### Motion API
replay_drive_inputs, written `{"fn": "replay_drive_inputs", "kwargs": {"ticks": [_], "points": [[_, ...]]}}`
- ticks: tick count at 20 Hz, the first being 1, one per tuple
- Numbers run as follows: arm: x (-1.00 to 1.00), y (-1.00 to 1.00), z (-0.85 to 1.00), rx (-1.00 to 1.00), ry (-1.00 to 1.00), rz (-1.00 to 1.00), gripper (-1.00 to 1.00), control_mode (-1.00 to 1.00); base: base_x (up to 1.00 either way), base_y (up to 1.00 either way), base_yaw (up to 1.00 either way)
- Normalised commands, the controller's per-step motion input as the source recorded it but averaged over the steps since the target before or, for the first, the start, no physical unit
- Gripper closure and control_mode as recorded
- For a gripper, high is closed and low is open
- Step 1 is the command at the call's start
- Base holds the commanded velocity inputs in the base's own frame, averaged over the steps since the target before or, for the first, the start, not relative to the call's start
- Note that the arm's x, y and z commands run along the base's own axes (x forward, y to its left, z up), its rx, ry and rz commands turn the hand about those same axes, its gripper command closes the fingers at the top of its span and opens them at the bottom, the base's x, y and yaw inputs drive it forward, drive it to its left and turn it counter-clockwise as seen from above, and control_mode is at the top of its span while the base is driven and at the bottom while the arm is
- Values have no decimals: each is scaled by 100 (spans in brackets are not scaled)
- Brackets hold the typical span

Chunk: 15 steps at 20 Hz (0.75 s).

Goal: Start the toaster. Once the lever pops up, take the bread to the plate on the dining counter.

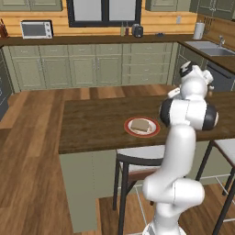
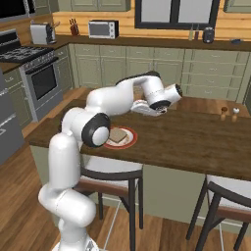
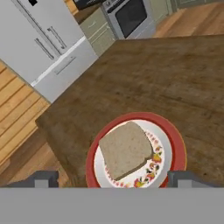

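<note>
The long dining counter has a dark brown wood top, grainy and matt. The round red-rimmed plate looks smooth and shiny. The square tan bread slice looks rough and dull.

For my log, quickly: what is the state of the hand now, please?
Hand: open, holding nothing; the bread lies on the plate below it.

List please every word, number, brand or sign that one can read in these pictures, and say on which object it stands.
None: no readable text appears in any view.
The plate carries a red and yellow painted pattern around the bread, but no letters.
The microwave front and the stove panel are too small and blurred to show any label.
The dining counter is plain wood.
</note>
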Motion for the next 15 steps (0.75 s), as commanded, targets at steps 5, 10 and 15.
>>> {"fn": "replay_drive_inputs", "kwargs": {"ticks": [5,10,15], "points": [[-100,37,32,-17,0,-17,-100,-100,0,0,0],[-100,50,19,-12,2,-25,-100,-100,0,0,0],[-100,45,24,-7,13,-31,-100,-100,0,0,0]]}}
